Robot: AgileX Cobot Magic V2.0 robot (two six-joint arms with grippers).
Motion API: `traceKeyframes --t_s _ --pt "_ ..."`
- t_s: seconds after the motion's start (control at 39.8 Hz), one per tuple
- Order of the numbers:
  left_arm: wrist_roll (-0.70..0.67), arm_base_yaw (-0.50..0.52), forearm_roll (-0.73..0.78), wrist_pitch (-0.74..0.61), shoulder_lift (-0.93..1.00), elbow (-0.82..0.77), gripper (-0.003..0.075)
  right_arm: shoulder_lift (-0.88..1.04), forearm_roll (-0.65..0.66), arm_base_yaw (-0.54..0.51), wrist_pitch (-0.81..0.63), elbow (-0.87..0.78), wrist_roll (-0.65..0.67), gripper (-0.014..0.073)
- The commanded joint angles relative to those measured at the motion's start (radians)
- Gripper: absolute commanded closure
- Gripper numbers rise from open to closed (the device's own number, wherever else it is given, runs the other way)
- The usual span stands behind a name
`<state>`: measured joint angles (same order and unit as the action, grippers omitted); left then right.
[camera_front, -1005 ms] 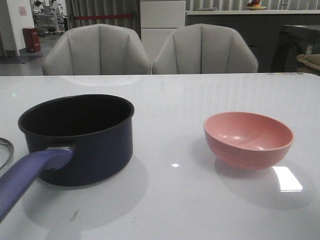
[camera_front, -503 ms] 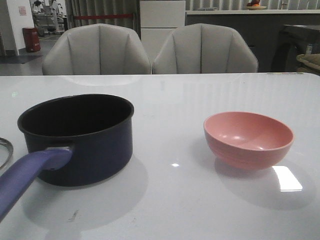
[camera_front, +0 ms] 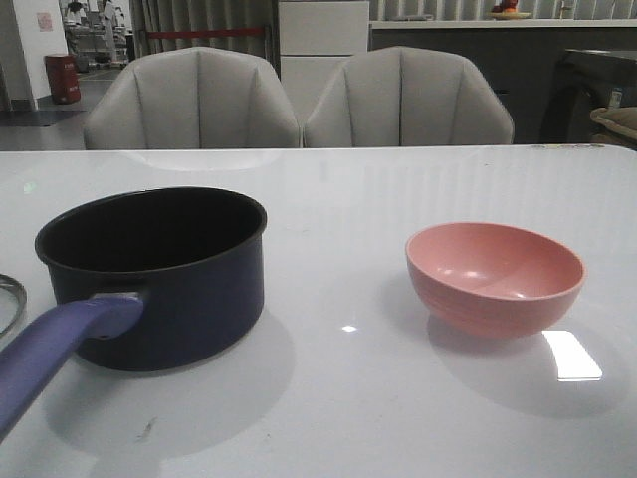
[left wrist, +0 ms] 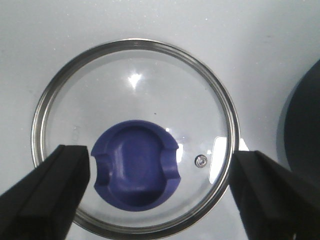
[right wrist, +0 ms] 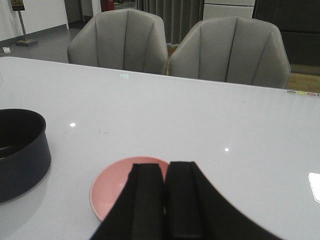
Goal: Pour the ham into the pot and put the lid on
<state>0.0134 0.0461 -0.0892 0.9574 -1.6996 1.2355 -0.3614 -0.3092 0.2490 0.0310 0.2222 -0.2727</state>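
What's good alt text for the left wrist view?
The lid, clear glass with a steel rim, a blue knob and a small vent hole, lies flat on the white table. The left gripper hangs over it with its black jaws wide open, one either side of the knob. The pot shows at one edge.

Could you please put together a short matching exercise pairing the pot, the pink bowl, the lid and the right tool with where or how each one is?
Things:
1. pot
2. pink bowl
3. lid
4. right tool

States:
A. flat on the table beneath the open left tool
B. shut, above the bowl's near edge
C. uncovered, on the left of the table
D. on the right of the table

Pairs: 1-C, 2-D, 3-A, 4-B
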Motion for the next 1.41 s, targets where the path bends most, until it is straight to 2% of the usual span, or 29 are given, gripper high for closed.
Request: traceKeyframes --t_s 0.0,0.18,0.65,0.75,0.98,1.16,1.38 --pt "-0.013 0.004 -0.002 0.003 0.005 0.036 0.0110 -0.005 -0.002 0.002 -0.068 0.025 -0.008 0.0456" --pt "-0.093 0.006 0.070 0.021 -0.058 0.036 0.0110 -0.005 -0.002 0.002 -0.068 0.025 -0.008 0.0456" --pt "-0.093 0.006 0.042 0.062 -0.147 0.036 0.0118 -0.005 -0.002 0.002 -0.068 0.025 -0.008 0.0456" --pt "-0.093 0.006 0.042 0.064 -0.151 0.036 0.0177 -0.005 -0.002 0.002 -0.068 0.025 -0.008 0.0456" --pt "-0.093 0.006 0.042 0.061 -0.151 0.036 0.0447 -0.005 -0.002 0.002 -0.068 0.025 -0.008 0.0456" --pt "-0.093 0.006 0.042 0.061 -0.151 0.036 0.0597 -0.005 -0.002 0.002 -0.068 0.025 -0.008 0.0456" --pt "-0.091 0.006 0.042 0.063 -0.149 0.045 0.0606 -0.005 -0.002 0.002 -0.068 0.025 -0.008 0.0456"
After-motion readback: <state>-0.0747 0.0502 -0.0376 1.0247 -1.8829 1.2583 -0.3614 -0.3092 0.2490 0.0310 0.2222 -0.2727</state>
